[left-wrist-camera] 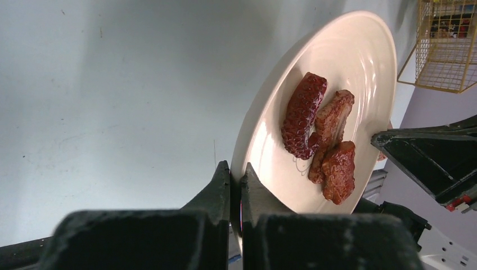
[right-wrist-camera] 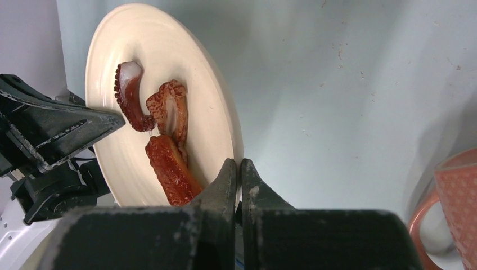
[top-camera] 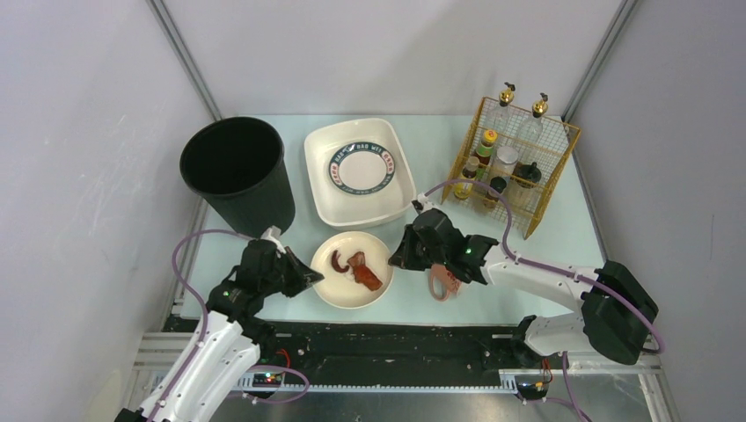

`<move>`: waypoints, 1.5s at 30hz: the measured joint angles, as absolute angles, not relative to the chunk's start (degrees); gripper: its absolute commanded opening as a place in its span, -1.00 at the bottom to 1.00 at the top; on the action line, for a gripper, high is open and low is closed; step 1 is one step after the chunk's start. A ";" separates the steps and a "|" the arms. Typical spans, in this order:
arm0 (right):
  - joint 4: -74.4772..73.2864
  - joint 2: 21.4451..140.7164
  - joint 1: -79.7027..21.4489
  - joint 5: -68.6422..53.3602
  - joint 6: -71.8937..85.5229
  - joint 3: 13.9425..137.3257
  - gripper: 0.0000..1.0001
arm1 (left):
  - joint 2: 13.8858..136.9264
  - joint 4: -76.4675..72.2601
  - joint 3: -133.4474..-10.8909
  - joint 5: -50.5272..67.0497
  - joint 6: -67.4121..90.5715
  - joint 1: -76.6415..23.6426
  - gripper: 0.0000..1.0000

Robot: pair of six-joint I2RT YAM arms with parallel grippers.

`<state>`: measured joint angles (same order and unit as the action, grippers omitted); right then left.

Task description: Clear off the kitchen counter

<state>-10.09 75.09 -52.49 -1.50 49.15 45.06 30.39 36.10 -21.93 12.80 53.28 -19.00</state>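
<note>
I see both arms stretched low over the kitchen counter (top-camera: 431,141), left gripper (top-camera: 310,278) and right gripper (top-camera: 398,255) clamped on opposite rims of the cream plate (top-camera: 348,296).

On the tabletop (top-camera: 563,233), a bin (top-camera: 236,171) stands at the back left, a tub (top-camera: 369,209) holding a dish (top-camera: 362,167) sits right of it, and a rack (top-camera: 545,189) of bottles (top-camera: 504,163) stands at the back right. Before the tub lies a plate (top-camera: 339,286) carrying food pieces (top-camera: 362,271), a mug (top-camera: 442,286) to its right.
</note>
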 measured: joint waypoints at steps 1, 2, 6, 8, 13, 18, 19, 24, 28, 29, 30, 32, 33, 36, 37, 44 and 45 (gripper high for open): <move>-10.07 75.09 -52.42 -1.52 49.06 45.06 -1.00 | 30.26 36.07 -21.93 12.97 53.25 -19.00 -1.00; -10.09 75.09 -52.38 -1.54 48.95 45.06 -1.00 | 30.09 36.05 -21.93 13.21 53.23 -19.00 -1.00; -10.09 75.09 -52.25 -1.54 48.62 45.06 -1.00 | 28.53 35.77 -21.93 13.76 52.97 -18.98 -1.00; -10.09 75.02 -52.16 -1.54 48.27 45.06 -1.00 | 27.31 35.51 -21.93 13.80 52.95 -18.96 -1.00; -11.11 72.73 -51.90 -1.54 47.68 45.06 -0.89 | 26.22 35.11 -22.31 14.59 52.99 -18.96 -1.00; -12.21 67.90 -50.19 -2.55 47.42 45.06 -0.45 | 27.59 34.52 -25.89 16.10 53.17 -18.98 -1.00; -12.21 66.63 -49.71 -3.16 47.33 45.06 -0.34 | 28.21 34.28 -26.94 16.56 53.43 -19.00 -1.00; -13.26 60.23 -46.94 -4.60 46.46 45.08 -0.01 | 30.44 32.71 -31.40 18.44 53.87 -19.07 -1.00; -15.31 55.66 -44.62 -5.17 46.19 45.12 0.05 | 32.77 31.64 -35.51 20.10 54.02 -19.44 -1.00; -15.75 54.76 -44.25 -5.26 46.17 45.12 0.06 | 33.65 31.51 -36.82 20.49 53.98 -19.57 -1.00; -16.32 53.56 -43.72 -5.32 46.09 45.12 0.07 | 34.50 31.44 -38.09 21.02 53.95 -19.66 -1.00; -17.02 51.44 -42.96 -5.28 45.89 45.15 0.09 | 36.53 31.38 -40.73 21.87 53.82 -19.92 -1.00; -17.43 50.13 -42.68 -5.15 45.78 45.15 0.09 | 37.60 31.35 -41.93 22.35 53.74 -20.01 -1.00; -18.57 46.17 -42.24 -3.99 45.43 45.32 0.10 | 41.12 31.44 -46.35 23.86 53.08 -20.14 -1.00; -19.05 44.77 -42.04 -3.44 45.36 45.45 0.10 | 42.13 31.44 -47.55 24.08 52.80 -20.12 -1.00; -28.27 37.36 -40.27 0.38 43.86 45.76 0.16 | 49.52 30.11 -56.90 22.39 52.60 -15.40 -1.00; -30.11 36.36 -40.21 0.82 43.75 45.76 0.17 | 50.30 29.34 -58.30 21.80 52.56 -14.61 -1.00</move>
